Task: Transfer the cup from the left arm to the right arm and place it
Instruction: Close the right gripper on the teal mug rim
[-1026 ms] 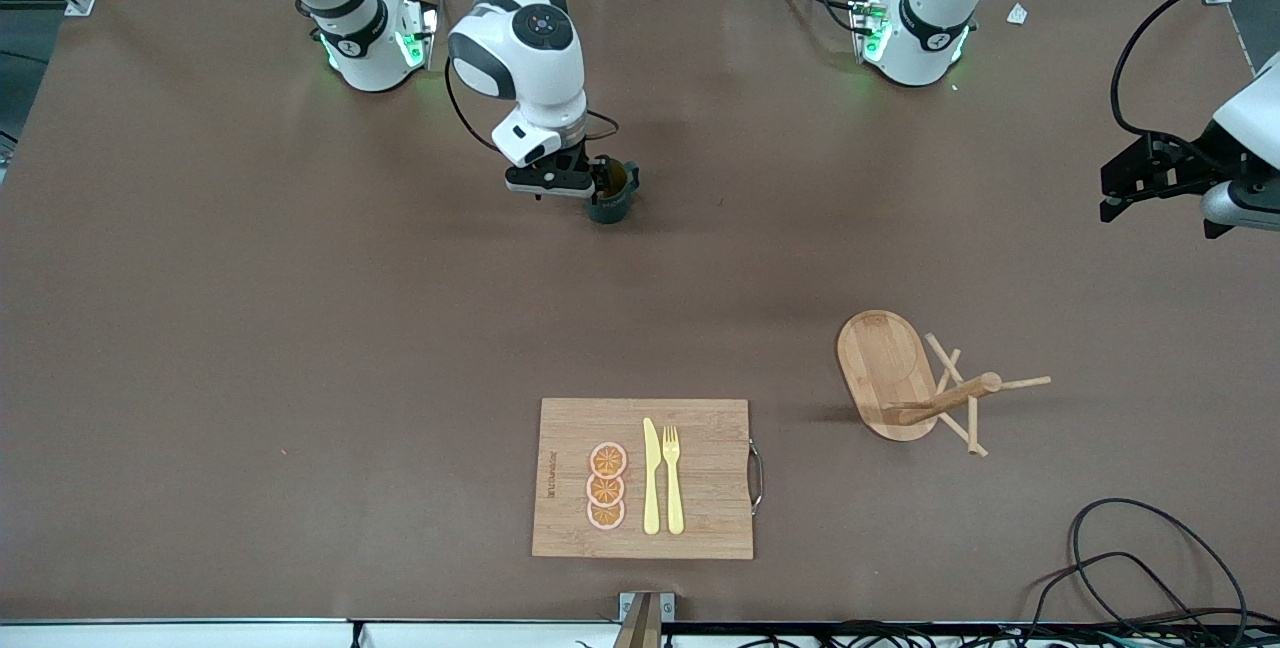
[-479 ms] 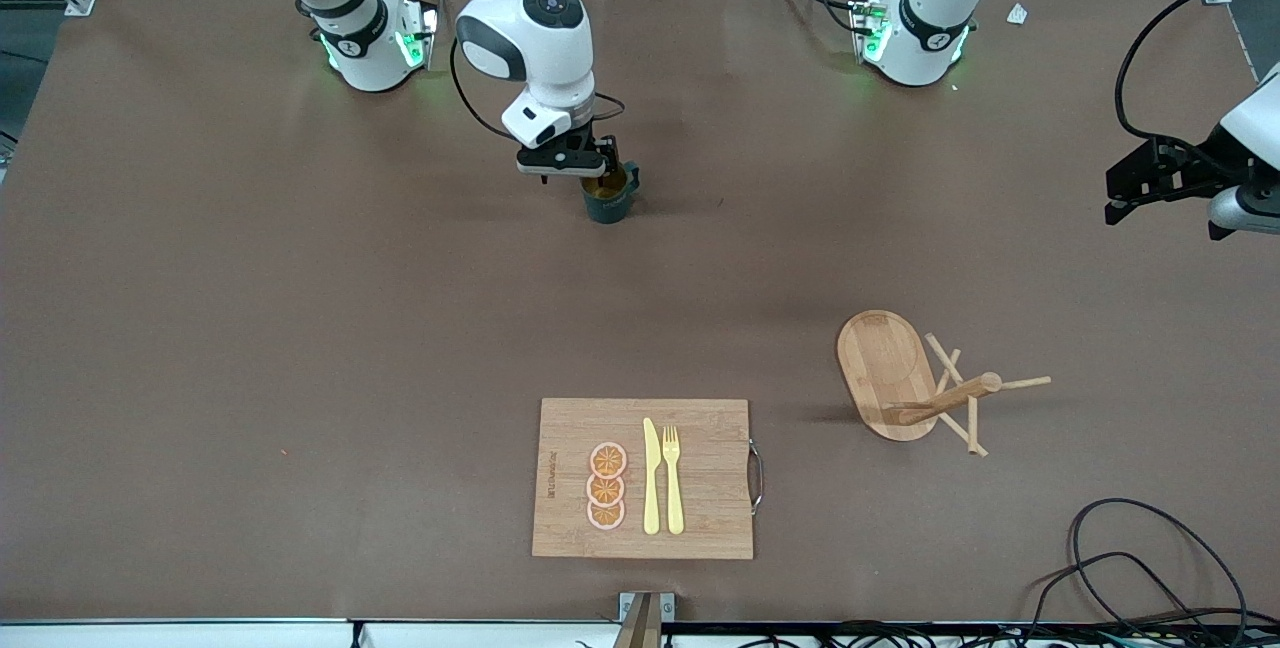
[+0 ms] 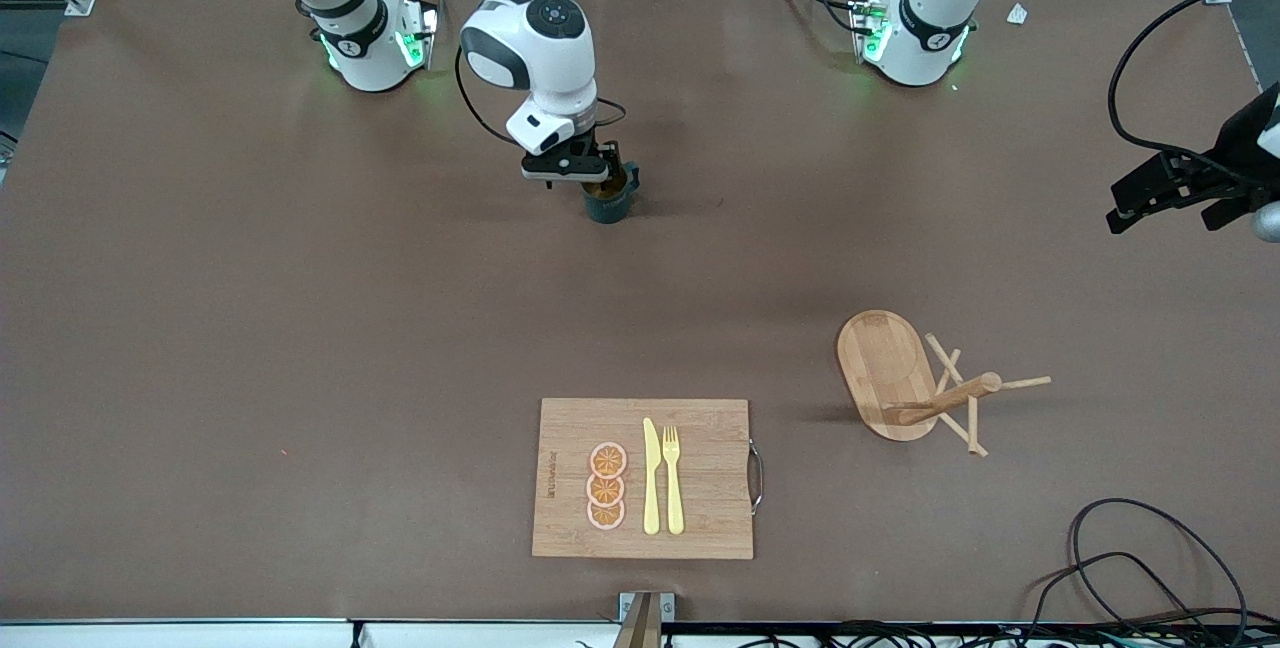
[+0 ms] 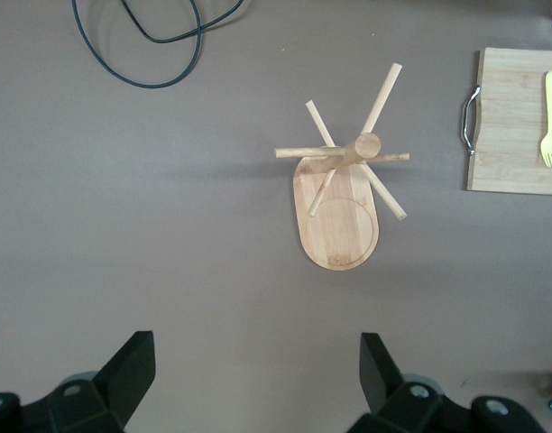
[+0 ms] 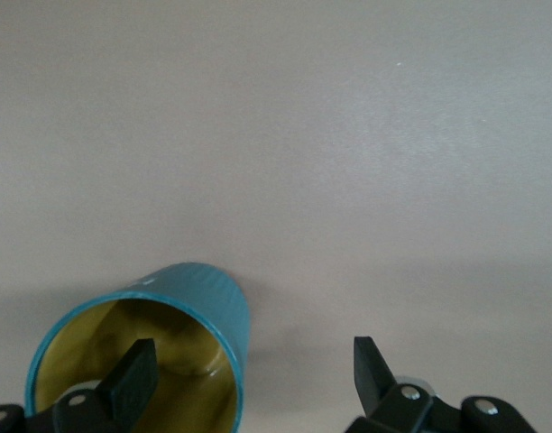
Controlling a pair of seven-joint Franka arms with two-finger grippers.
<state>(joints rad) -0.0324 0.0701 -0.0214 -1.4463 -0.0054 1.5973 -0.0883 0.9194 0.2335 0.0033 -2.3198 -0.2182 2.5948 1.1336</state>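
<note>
The cup [image 3: 609, 200], dark teal with a mustard-yellow inside, stands upright on the brown table, farther from the front camera than the cutting board. My right gripper [image 3: 601, 177] is over it and open. In the right wrist view the cup [image 5: 197, 311] has one of the fingers [image 5: 134, 377] down inside its mouth, while the other stands outside, so the right gripper [image 5: 253, 372] straddles the wall without squeezing it. My left gripper [image 3: 1152, 198] hangs open and empty above the left arm's end of the table; between the fingers of the left gripper [image 4: 256, 370] only bare table shows.
A wooden peg rack [image 3: 915, 376] on an oval base stands toward the left arm's end. A cutting board [image 3: 700, 518] near the front edge carries orange slices [image 3: 606, 486], a yellow knife and a fork. Black cables [image 3: 1150, 568] lie at the front corner.
My right gripper has shifted a little over the cup and lowered a finger into its mouth. The left gripper has drifted a little toward the table's end.
</note>
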